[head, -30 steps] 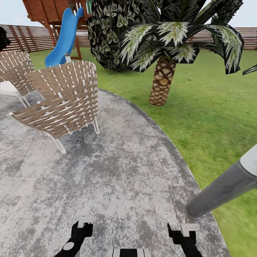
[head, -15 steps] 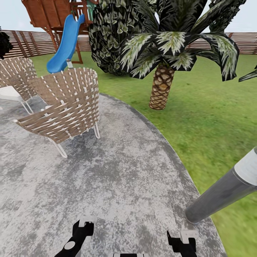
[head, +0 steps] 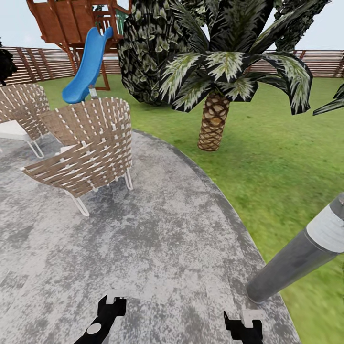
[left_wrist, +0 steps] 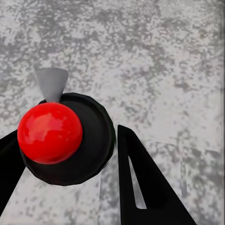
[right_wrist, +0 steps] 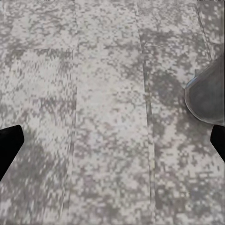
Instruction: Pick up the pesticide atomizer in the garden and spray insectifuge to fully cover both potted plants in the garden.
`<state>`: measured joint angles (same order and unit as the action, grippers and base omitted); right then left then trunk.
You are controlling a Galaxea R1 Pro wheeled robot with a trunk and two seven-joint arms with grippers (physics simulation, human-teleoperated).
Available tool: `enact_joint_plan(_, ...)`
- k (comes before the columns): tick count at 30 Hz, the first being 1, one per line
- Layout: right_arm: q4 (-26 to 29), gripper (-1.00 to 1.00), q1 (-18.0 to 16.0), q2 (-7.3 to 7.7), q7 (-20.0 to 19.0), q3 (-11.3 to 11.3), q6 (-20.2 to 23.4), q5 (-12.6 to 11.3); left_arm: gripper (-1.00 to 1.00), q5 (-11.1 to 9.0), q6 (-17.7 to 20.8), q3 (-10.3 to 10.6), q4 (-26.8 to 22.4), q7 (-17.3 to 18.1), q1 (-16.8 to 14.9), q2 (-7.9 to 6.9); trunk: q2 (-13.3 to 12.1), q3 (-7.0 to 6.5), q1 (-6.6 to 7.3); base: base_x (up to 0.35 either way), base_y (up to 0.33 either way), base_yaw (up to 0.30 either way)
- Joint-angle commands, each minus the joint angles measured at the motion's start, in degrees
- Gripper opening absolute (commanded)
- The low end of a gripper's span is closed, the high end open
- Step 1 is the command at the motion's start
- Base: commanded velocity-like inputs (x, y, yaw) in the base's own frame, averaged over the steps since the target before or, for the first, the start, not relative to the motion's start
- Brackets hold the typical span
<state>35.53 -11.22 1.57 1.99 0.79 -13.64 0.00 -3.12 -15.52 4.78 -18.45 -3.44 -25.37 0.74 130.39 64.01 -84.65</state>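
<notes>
Search step: left gripper holding the sprayer, right (head: 242, 321) spread wide and empty over patio (head: 157, 239); steer clear of bollard (head: 296, 258) while scanning lawn (head: 286, 157).

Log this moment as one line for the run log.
phase: in transit on patio | potted plants: unseen | near: wicker chair, bollard, palm | left tool: holding sprayer | right tool: open, empty

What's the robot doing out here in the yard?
It is out on the grey round patio in the garden, with the sprayer in the left gripper and nothing in the right. The left gripper and right gripper hang low over the paving. Ahead are a woven chair, a palm on the lawn and a blue slide. A grey bollard stands near its right side. No little potted plants in sight.
</notes>
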Motion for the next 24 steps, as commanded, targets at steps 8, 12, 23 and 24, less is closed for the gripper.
enact_joint_plan(8,-0.04,1.00,-0.03,0.01,0.20,0.09,-0.16,-0.01,-1.00,-0.33,-0.17,0.50,0.16,-0.48,-0.03,0.04,0.01,-0.25,0.01,-0.131,0.095,-0.023)
enact_joint_plan(12,-0.10,1.00,-0.03,0.01,0.27,0.07,-0.16,-0.02,-1.00,-0.25,-0.15,0.50,0.21,-0.45,-0.03,0.05,0.01,-0.25,0.01,-0.261,0.195,-0.001)
enact_joint_plan(23,-0.11,1.00,-0.03,0.01,0.29,0.01,-0.16,-0.07,-1.00,-0.57,-0.23,0.50,0.26,-0.44,-0.03,-0.04,0.01,-0.50,0.01,-0.270,0.202,-0.156)
enact_joint_plan(24,-0.11,1.00,-0.03,0.01,0.29,0.00,-0.16,-0.06,-1.00,-0.57,-0.26,0.50,0.26,-0.45,-0.03,-0.04,0.01,-0.53,0.01,-0.264,0.153,-0.241)
